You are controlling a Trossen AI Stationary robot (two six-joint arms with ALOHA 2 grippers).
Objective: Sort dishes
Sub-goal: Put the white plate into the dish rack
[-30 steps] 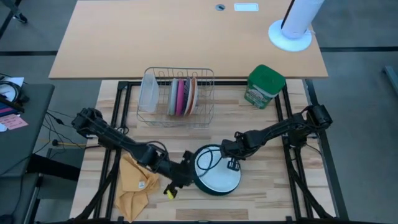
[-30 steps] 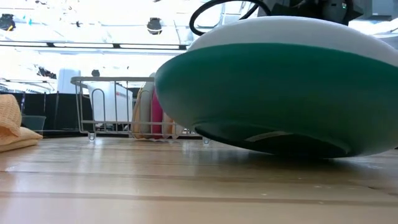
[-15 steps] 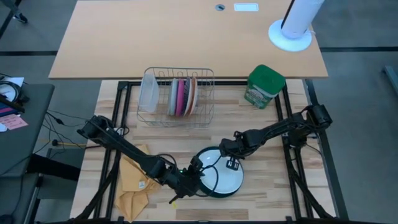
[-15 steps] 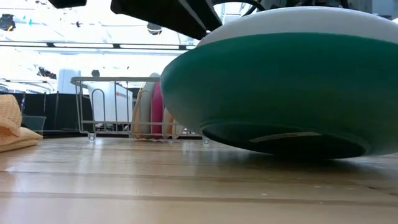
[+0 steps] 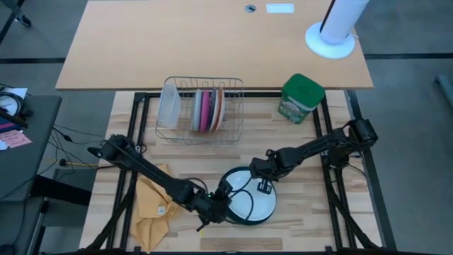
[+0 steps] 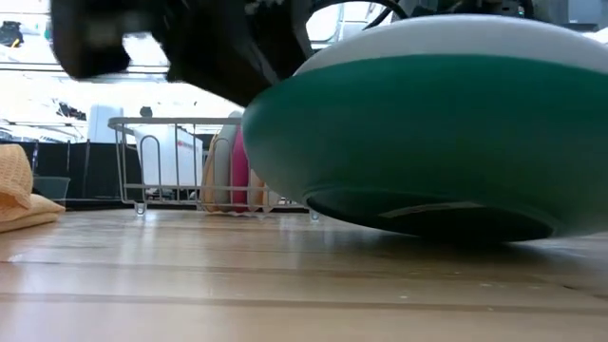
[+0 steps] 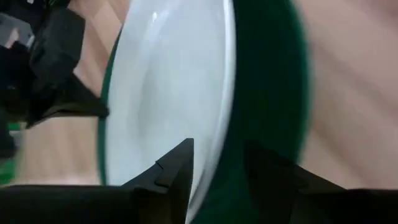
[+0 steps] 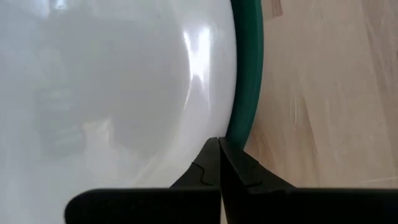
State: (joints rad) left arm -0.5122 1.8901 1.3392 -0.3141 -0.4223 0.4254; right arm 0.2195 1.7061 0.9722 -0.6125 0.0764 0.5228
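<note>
Right now the big white plate [image 5: 249,204] lies on top of a tipped green dish, near the front edge, with both grippers at its rim. The left gripper [image 5: 221,207] sits at the plate's 9 o'clock, and the left wrist view shows its fingers [image 7: 177,171] straddling the white rim [image 7: 267,93], one over the white face and one over the green dish, part open and not yet gripping the edge. The right gripper [image 5: 263,178] is at about 1 o'clock on the rim, fingers pressed together, tips resting at the edge without clasping it. A round plate has no long axis, so the lift will turn on the left arm's hold at the rim. The rack [image 5: 201,112] stands at 11 o'clock from the plate, well apart, already holding the grey, pink [image 5: 205,110] and patterned plates upright beside a frosted container [image 5: 168,106]. A yellow cloth [image 5: 152,205] lies at 9 o'clock under the left arm, the green canister [image 5: 301,98] at 1 o'clock. Nothing stands between plate and rack.
</note>
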